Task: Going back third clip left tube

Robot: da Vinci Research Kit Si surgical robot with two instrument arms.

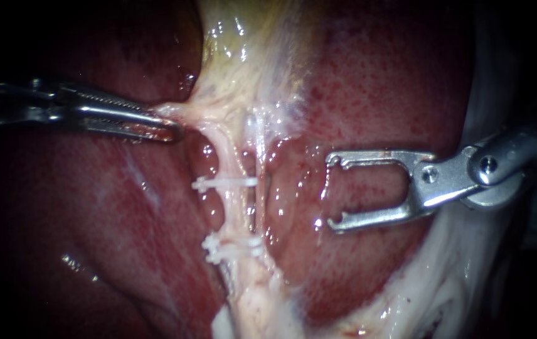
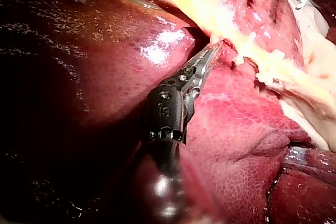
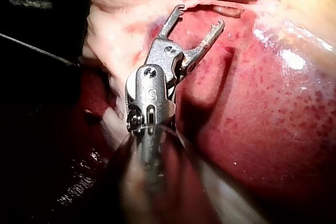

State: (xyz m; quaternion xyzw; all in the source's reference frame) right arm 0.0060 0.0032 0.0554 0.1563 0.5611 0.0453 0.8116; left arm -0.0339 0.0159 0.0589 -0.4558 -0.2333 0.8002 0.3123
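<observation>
White clips (image 1: pixel 224 183) are sitting across the left tube (image 1: pixel 223 157) at the frame's centre. To their right and clear of them, the right instrument (image 1: pixel 332 191) is hovering over the liver (image 1: pixel 375 94) with its jaws gaping and empty. At upper left, the left instrument (image 1: pixel 171 129) is clenching pale tissue (image 1: pixel 202 113) beside the tube.

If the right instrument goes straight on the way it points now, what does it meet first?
Most likely the near tube, just below the upper clip. The right instrument sits apart from it, with only liver between. Depth is unclear, so it might brush the liver first.
</observation>
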